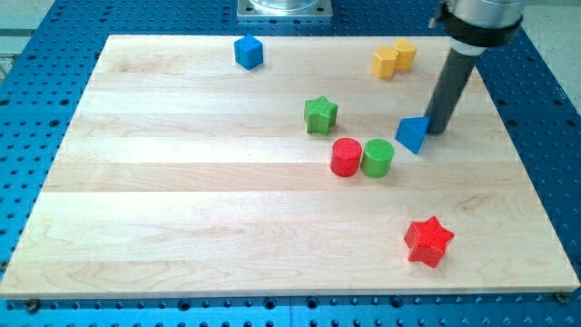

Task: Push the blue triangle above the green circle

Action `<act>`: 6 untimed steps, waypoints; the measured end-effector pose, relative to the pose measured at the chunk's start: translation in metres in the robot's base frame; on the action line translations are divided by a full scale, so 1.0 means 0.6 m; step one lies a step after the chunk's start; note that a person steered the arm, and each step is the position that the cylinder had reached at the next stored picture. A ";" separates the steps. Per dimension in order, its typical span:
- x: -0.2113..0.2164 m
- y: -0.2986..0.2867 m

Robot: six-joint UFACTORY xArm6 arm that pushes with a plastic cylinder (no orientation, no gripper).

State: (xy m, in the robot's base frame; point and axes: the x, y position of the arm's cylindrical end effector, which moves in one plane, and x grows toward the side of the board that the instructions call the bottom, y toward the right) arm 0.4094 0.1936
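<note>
My tip (437, 130) is down on the wooden surface (182, 200), just to the view's right of the blue triangle (413, 133) and touching it or very nearly so; the contact line is too fine to make out. This arm carries no pincer, so there is nothing to be apart or together: it ends in the dark rod alone.

The blue triangle sits to the view's right of the green circle (377, 157) and a little higher in the view, close to it but apart. The green circle stands right beside the red circle (346, 156), the two touching or almost touching, with the red one on the view's left.

A green star (320, 114) lies above and to the view's left of that pair, apart from both. A blue cube (248, 52) sits near the surface's top edge, well apart from the others. Two yellow blocks (393, 58), side by side and touching or nearly so, lie near the top edge at the view's right, above my tip. A red star (428, 241) lies toward the view's bottom right, well apart from everything else.
</note>
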 end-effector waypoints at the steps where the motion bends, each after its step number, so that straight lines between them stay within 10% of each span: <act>1: 0.082 0.001; 6: -0.002 -0.082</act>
